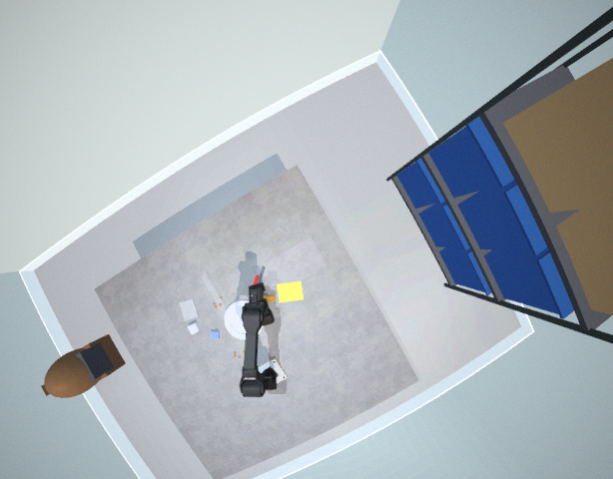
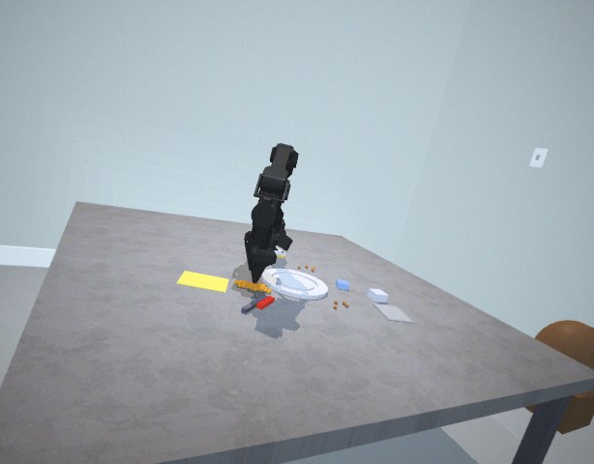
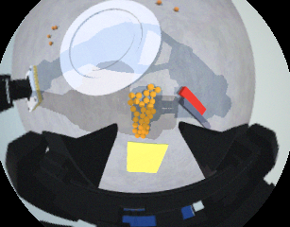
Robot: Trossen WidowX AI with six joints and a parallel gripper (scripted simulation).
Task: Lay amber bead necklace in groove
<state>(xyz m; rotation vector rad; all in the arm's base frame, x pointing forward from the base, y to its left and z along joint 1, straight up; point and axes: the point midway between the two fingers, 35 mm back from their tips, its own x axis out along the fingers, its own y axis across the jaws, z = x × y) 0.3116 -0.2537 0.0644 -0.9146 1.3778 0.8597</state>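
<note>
The amber bead necklace (image 1: 269, 298) (image 2: 252, 286) (image 3: 142, 129) lies bunched in a narrow heap on the table, beside the round bead board and outside it. The white round bead board (image 1: 231, 319) (image 2: 317, 293) (image 3: 107, 88) lies flat, and no amber beads show in the part of its groove that is in view. The arm hides part of it in the top view. My gripper (image 2: 256, 279) (image 3: 148, 125) is open and empty, its fingers wide apart. It points down above the table near the necklace, which shows between and beyond the fingertips in the wrist view.
A red and dark stick-like object (image 1: 256, 279) (image 2: 265, 303) (image 3: 194, 100) lies near the necklace. A yellow sheet (image 1: 290, 291) (image 2: 203, 281) (image 3: 145, 157) lies on its other side. Small orange beads, a blue block (image 1: 215, 334) (image 2: 342, 284), a white block (image 2: 377, 295) and a pale tile (image 2: 393, 312) lie around the board.
</note>
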